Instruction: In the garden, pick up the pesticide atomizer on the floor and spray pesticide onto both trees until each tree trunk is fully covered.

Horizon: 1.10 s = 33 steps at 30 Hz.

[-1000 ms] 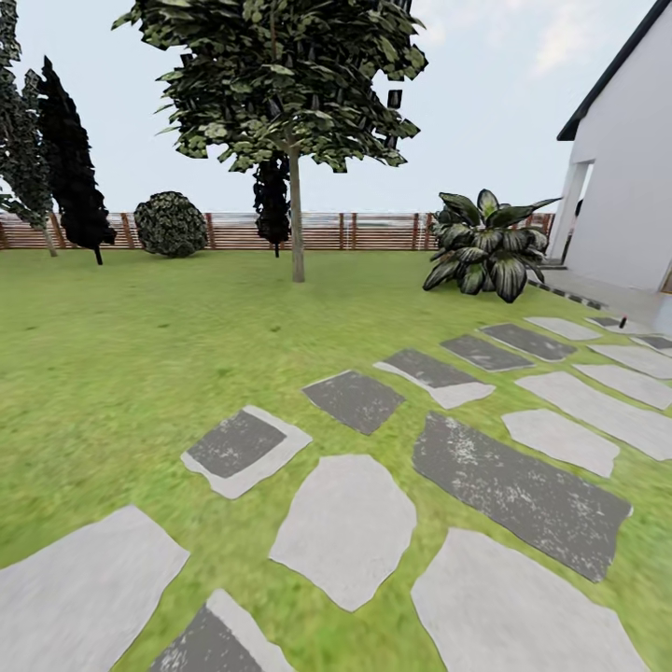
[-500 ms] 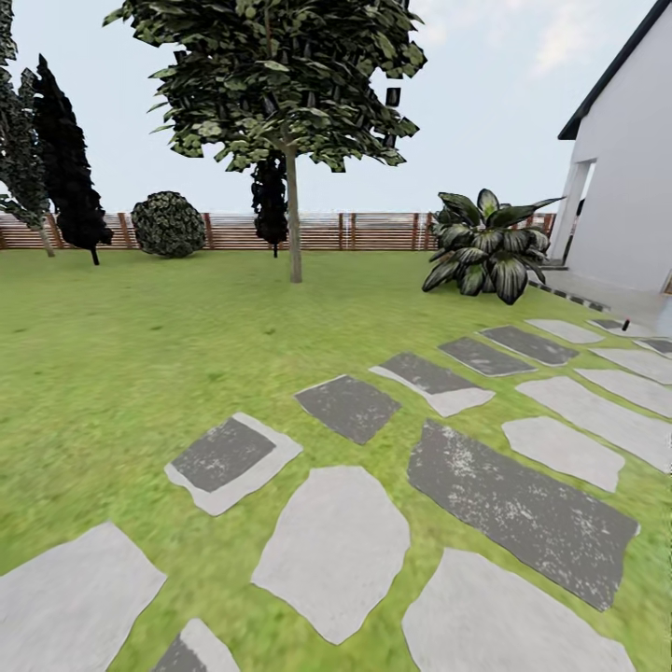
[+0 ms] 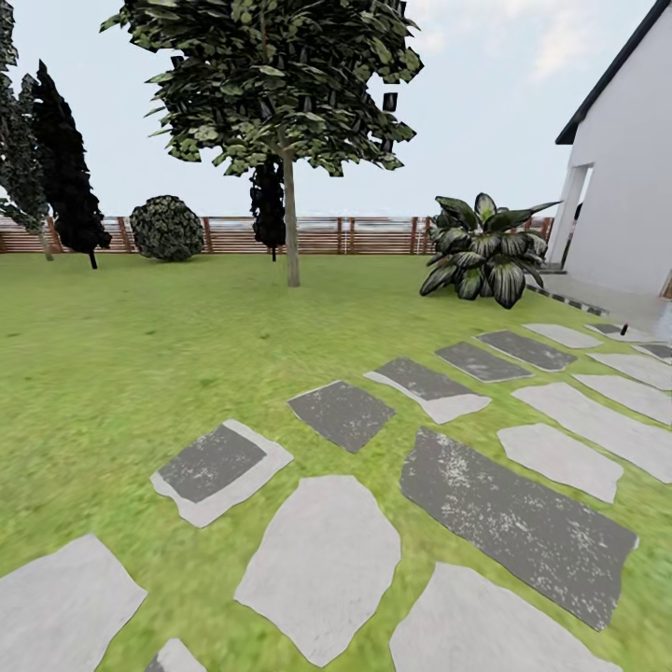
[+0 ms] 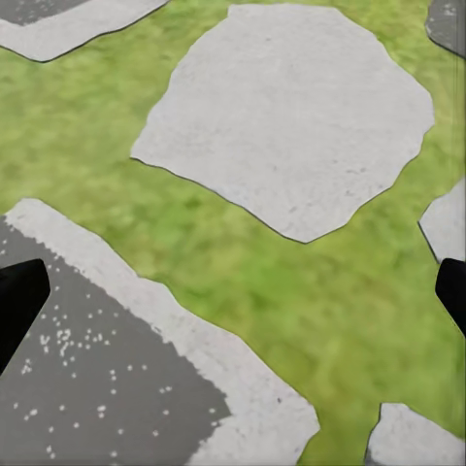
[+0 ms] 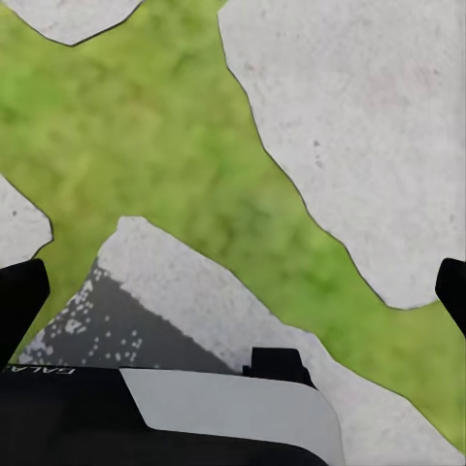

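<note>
Both grippers hang over the path. Under the left gripper (image 4: 233, 301) I see pale and dark stepping stones (image 4: 291, 116) with grass between; its two fingertips stand at opposite edges of the picture, so it is wide open and empty. The right gripper (image 5: 233, 291) is the same, wide open above a stone. Further on, the lawn (image 3: 112, 355) spreads out. Far ahead, a little to my left, stands one tree (image 3: 271, 84) with a thin upright trunk (image 3: 291, 224), in front of the wooden fence (image 3: 373, 233). I cannot find the spray bottle, so I cannot say which arm is nearer to it. I judge I must search first.
</note>
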Tool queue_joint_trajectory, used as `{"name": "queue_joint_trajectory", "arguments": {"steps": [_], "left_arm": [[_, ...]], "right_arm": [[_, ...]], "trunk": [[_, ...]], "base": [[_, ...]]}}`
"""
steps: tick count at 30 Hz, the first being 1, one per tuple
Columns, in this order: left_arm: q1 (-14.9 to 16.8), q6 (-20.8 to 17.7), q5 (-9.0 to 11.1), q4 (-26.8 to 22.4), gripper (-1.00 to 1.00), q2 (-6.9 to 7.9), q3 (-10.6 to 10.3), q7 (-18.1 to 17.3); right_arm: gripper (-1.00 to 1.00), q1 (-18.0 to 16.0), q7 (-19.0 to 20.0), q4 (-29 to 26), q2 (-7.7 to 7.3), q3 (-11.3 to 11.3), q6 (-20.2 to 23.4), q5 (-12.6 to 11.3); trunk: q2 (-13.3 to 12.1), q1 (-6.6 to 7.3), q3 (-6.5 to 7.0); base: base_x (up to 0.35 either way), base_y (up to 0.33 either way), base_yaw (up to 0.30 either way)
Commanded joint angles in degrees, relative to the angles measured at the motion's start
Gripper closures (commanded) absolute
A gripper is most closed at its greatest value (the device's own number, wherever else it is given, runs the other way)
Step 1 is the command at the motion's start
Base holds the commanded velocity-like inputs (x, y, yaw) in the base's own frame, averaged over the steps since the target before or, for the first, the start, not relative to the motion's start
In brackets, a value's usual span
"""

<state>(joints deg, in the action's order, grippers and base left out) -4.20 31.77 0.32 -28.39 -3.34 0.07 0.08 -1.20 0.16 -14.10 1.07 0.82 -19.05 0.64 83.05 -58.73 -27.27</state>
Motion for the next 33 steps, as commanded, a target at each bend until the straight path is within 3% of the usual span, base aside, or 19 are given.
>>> {"name": "queue_joint_trajectory", "arguments": {"steps": [1,10,13,15,30,33], "left_arm": [[0.0,0.1,0.0,-0.1,-1.00,-0.01,0.0,0.0],[0.0,0.1,0.0,-0.1,-1.00,-0.01,0.0,0.0],[-0.1,0.0,0.0,0.1,-1.00,-0.99,0.0,0.0],[-0.1,0.0,-0.1,0.2,-1.00,-1.58,0.0,0.0],[-0.1,-0.1,-0.1,0.3,-1.00,-1.60,0.0,0.0],[-0.1,-0.1,-0.1,0.3,-1.00,-1.63,0.0,0.0]], "right_arm": [[-1.00,0.0,0.0,0.0,-0.01,0.1,-0.2,0.1],[-1.00,0.0,0.0,0.0,-0.01,0.1,-0.2,0.1],[-1.00,0.0,-0.1,0.0,0.21,0.0,-0.1,-0.7],[-1.00,0.0,-0.2,0.0,0.27,0.0,-0.1,-0.9],[-1.00,0.0,-0.2,0.0,0.69,-0.1,-0.1,-0.9],[-1.00,0.0,-0.2,0.0,0.69,-0.1,-0.1,-0.9]], "trunk": [[0.0,0.00,-0.05],[0.0,0.00,-0.05],[0.0,0.00,-0.05],[0.0,0.00,-0.05],[0.0,0.00,-0.05],[0.0,0.00,-0.05]], "base": [[0.000,0.000,0.000],[0.003,0.000,0.000],[0.194,0.000,0.000],[0.319,0.000,0.000],[0.349,0.000,-0.115],[0.700,0.061,-0.100]]}}
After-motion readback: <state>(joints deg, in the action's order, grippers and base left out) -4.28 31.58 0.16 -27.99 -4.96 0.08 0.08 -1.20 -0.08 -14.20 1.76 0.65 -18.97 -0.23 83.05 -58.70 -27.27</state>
